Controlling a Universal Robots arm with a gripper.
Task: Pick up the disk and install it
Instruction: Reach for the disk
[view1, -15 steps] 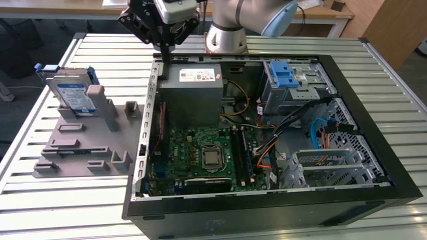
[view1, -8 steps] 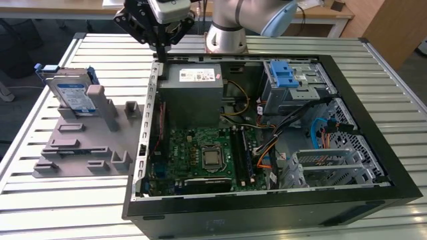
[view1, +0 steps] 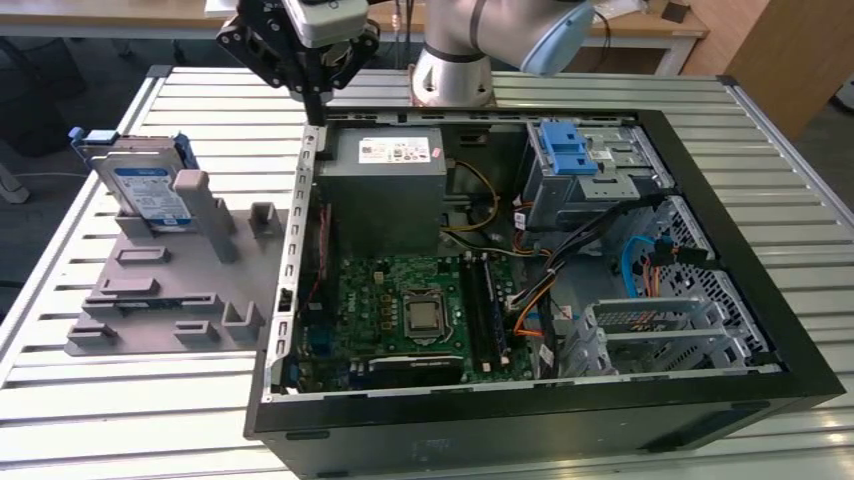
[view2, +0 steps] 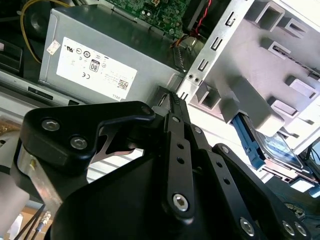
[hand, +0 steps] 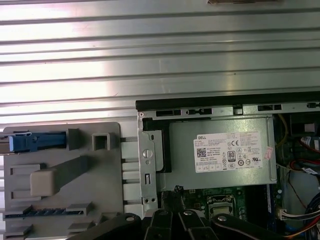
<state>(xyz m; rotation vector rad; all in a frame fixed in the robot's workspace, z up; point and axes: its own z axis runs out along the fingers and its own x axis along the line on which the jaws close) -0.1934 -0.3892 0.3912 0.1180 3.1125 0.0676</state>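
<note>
The black pincer (view1: 312, 98) hangs empty, its fingers seemingly pressed together, just above the rear wall of an open computer case (view1: 534, 440). Close below it sits the grey power supply (view1: 387, 190). Well off to the pincer's side, the disk (view1: 144, 190) stands upright in a grey holder (view1: 147, 290) on the slatted table (view1: 134, 400).

Workshop-lab — opened computer (view1: 534, 432), slatted bench (view1: 120, 412)
</note>
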